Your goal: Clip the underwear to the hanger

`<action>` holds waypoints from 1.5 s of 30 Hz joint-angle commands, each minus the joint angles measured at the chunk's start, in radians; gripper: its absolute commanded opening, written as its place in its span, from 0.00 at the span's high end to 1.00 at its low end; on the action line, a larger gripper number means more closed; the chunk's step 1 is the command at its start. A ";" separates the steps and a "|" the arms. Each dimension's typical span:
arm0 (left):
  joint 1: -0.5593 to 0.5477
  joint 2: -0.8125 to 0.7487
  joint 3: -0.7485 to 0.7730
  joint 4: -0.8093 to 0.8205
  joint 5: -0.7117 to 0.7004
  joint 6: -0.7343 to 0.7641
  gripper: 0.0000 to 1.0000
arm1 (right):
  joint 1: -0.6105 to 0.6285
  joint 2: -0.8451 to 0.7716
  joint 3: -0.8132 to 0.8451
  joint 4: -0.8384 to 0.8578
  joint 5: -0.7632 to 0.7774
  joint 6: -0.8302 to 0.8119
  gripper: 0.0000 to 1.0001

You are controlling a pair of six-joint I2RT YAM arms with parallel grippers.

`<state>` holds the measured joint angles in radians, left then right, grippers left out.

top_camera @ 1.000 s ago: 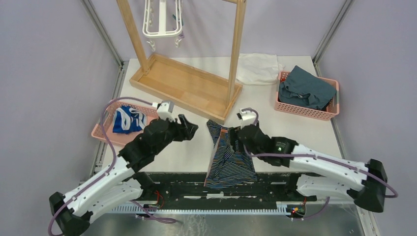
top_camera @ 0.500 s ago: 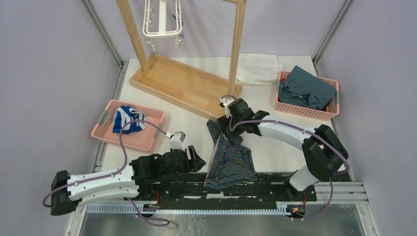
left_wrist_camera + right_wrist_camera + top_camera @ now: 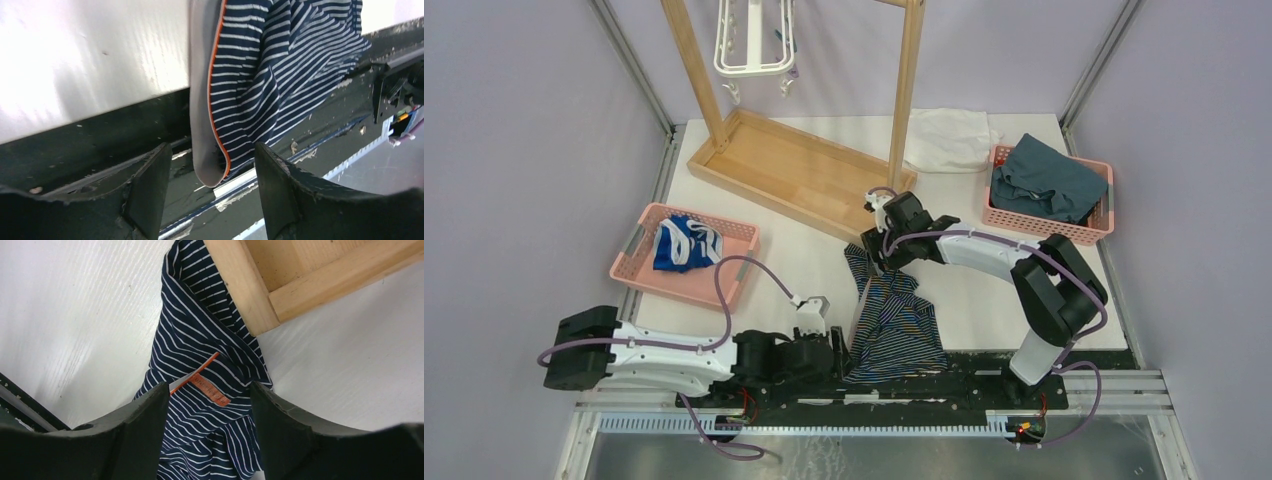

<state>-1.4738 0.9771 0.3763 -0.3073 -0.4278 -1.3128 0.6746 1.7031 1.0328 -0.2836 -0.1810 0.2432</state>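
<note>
Looking down from above, the underwear (image 3: 896,322) lies crumpled on the near middle of the tabletop (image 3: 984,300), with its near hem over the dark front rail (image 3: 984,372). The left fingers (image 3: 838,350) sit low at its near left edge. The right fingers (image 3: 876,256) are at its far end, just beside a corner of the wooden rack (image 3: 804,175). The hanger (image 3: 754,45) hangs between the rack's posts, far back and well apart from the cloth.

From the left wrist, the fingers stand wide on either side of the grey, orange-edged waistband corner (image 3: 202,125), which droops over the rail; they grip nothing.

From the right wrist, a small orange label (image 3: 210,389) lies between the wide-spread fingers, its writing too small to read. Whether either finger touches the striped cloth cannot be told.
</note>
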 commanded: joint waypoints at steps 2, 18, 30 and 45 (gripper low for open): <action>-0.074 0.108 0.005 0.180 -0.022 -0.049 0.37 | -0.013 0.004 0.026 0.039 0.014 0.015 0.37; -0.057 -0.108 0.133 -0.289 -0.319 -0.053 0.97 | -0.030 -0.406 -0.114 -0.018 0.219 0.051 1.00; 0.083 -0.238 0.521 -0.594 -0.439 0.384 0.97 | 0.039 -0.853 -0.022 -0.364 0.290 0.124 0.99; 0.080 0.051 0.967 -0.990 -0.366 0.349 0.97 | 0.281 -1.050 0.202 -0.780 0.353 0.334 0.99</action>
<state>-1.3952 1.0237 1.2598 -1.1774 -0.8112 -0.9543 0.9489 0.6861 1.1721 -0.9623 0.1928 0.4896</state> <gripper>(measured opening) 0.053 0.009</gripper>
